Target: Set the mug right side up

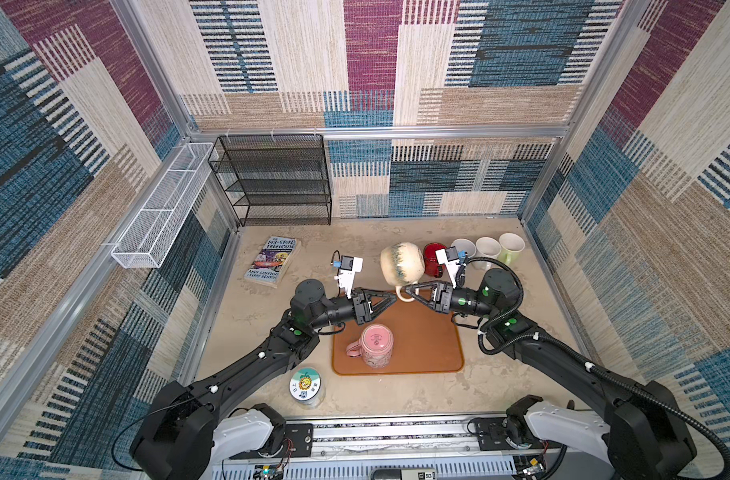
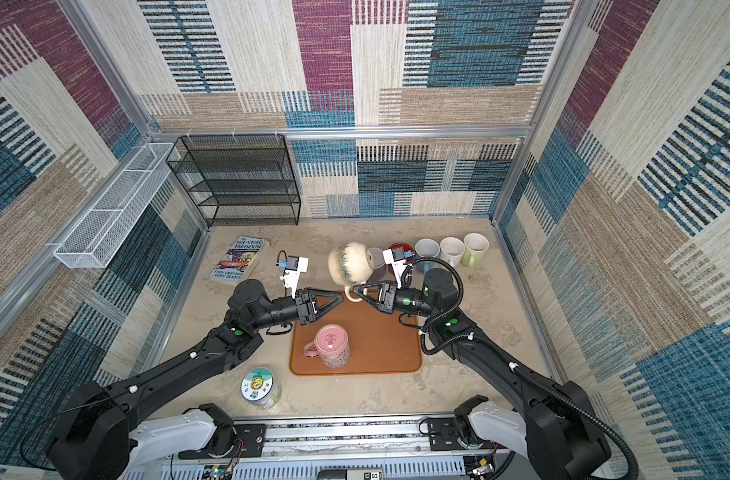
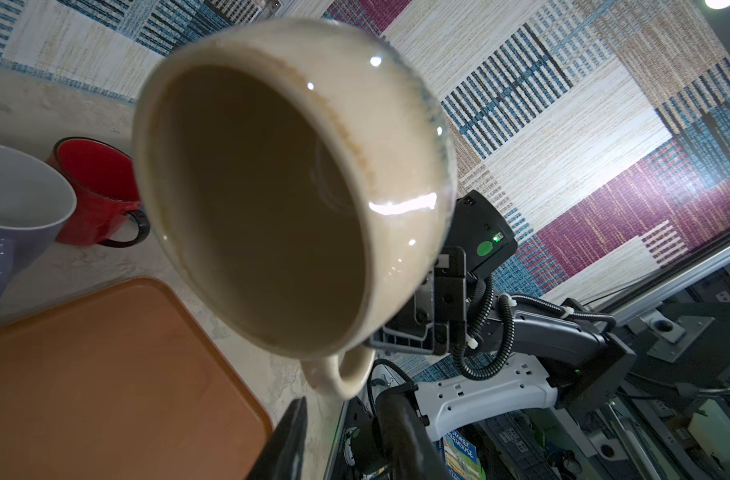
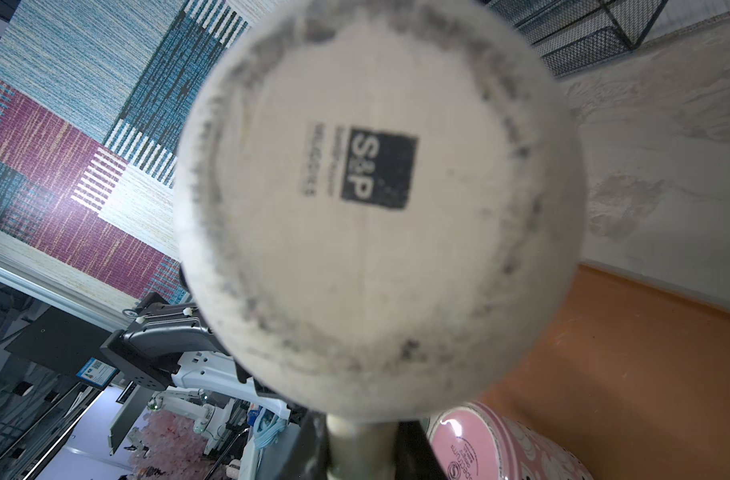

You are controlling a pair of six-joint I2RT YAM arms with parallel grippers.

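Observation:
A cream mug (image 1: 400, 259) (image 2: 351, 262) with blue streaks hangs on its side above the far edge of the orange tray (image 1: 430, 340). Its mouth (image 3: 272, 199) faces the left wrist camera and its stamped base (image 4: 376, 208) faces the right wrist camera. My right gripper (image 1: 405, 289) (image 4: 363, 449) is shut on the mug's handle (image 3: 342, 374). My left gripper (image 1: 394, 297) (image 3: 342, 419) is partly open, its tips just short of the handle with nothing between them. A pink mug (image 1: 376, 345) (image 4: 500, 444) stands upside down on the tray.
A red mug (image 1: 434, 257), a purple mug (image 3: 14, 216) and three pale mugs (image 1: 488, 249) stand at the back right. A book (image 1: 272, 259) lies back left near a black wire shelf (image 1: 272, 178). A lidded jar (image 1: 307, 386) sits front left.

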